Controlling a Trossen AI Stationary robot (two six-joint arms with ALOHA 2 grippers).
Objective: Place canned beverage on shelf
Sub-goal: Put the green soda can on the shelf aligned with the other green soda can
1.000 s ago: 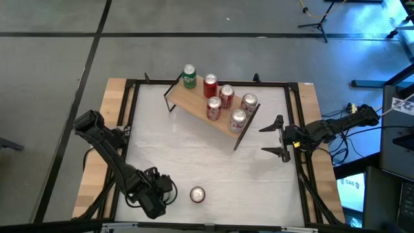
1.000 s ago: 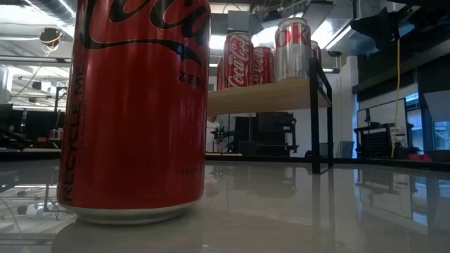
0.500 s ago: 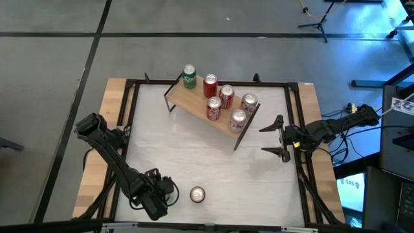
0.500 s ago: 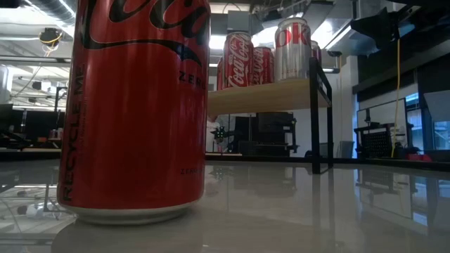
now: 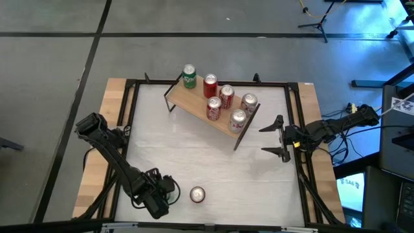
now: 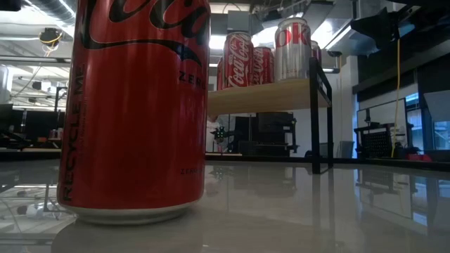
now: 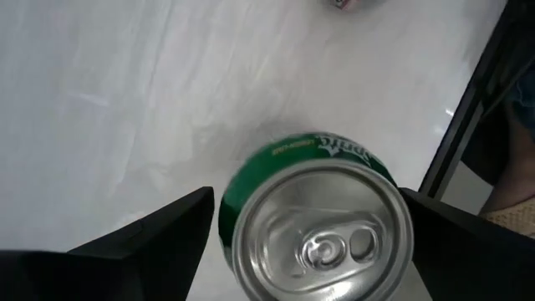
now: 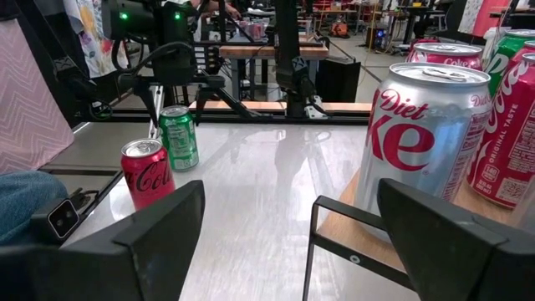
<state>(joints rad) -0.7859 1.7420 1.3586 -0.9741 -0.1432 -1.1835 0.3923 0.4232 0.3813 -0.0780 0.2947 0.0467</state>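
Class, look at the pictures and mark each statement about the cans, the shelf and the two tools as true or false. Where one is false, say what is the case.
1. Six cans stand on the shelf. True.
2. The left tool is shut on a red can. False: its fingers stand open on either side of a green can that is upright on the table.
3. A red can stands on the table close to the green can. True.
4. The right tool holds a silver can. False: it is open and empty, off the shelf's right end.
5. All cans on the shelf are red. False: one is green and two are silver.
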